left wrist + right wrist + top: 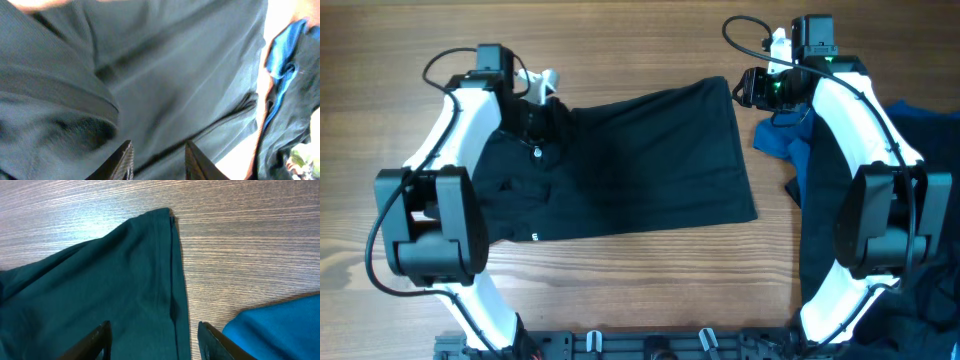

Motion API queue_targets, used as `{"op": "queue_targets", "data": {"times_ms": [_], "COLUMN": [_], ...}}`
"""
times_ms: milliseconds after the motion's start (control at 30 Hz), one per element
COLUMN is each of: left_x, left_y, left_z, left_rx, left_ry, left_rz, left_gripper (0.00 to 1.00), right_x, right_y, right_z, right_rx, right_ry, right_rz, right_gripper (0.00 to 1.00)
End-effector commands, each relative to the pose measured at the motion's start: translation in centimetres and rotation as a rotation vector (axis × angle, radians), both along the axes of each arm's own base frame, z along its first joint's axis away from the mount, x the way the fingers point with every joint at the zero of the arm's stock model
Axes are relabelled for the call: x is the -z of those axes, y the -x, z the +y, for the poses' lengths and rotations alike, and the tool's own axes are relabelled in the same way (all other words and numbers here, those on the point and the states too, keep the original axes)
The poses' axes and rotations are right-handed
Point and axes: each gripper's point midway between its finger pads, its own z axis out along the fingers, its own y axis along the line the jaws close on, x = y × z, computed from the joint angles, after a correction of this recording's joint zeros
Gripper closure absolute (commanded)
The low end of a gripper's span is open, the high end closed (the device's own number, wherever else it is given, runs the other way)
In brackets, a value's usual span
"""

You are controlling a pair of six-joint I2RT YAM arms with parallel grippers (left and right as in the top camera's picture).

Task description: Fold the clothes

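The black shirt (650, 160) lies spread flat across the middle of the wooden table, with a small white print (535, 237) near its front edge. My left gripper (542, 108) hovers over the shirt's back left part. In the left wrist view it (159, 162) is open, with dark rumpled fabric (165, 75) filling the view below and nothing pinched between the fingers. My right gripper (748, 88) sits at the shirt's back right corner. In the right wrist view it (155, 342) is open above the hemmed edge (172, 280).
A blue garment (782, 138) lies crumpled just right of the shirt, under the right arm, and shows in the right wrist view (280, 330). A pile of dark clothes (930, 140) covers the table's right side. Bare wood (620, 40) runs along the back.
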Motion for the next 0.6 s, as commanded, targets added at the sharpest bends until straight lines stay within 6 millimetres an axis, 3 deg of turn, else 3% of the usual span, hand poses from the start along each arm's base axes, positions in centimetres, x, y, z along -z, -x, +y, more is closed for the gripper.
{"op": "queue_targets", "data": {"times_ms": [0, 133, 300, 467, 567], "left_x": [1.7, 1.4, 0.2, 2.8, 3.8], "left_y": [1.4, 1.9, 0.1, -2.1, -3.3], "left_z": [1.8, 5.4, 11.3, 12.5, 12.1], "left_rx": [0.001, -0.066, -0.164, -0.078, -0.052], "left_ry": [-0.188, -0.272, -0.282, -0.242, -0.209], "left_rz": [0.052, 0.080, -0.015, -0.115, -0.162], "left_gripper": [0.67, 0.67, 0.64, 0.53, 0.49], "right_x": [0.3, 0.3, 0.3, 0.3, 0.3], "right_y": [0.0, 0.0, 0.0, 0.0, 0.2], "right_z": [0.0, 0.0, 0.0, 0.0, 0.0], "right_rx": [0.005, 0.004, 0.005, 0.025, 0.025], "right_ry": [0.001, 0.001, 0.001, -0.008, -0.007], "right_rz": [0.008, 0.008, 0.007, 0.017, 0.023], "right_gripper": [0.45, 0.44, 0.41, 0.41, 0.41]}}
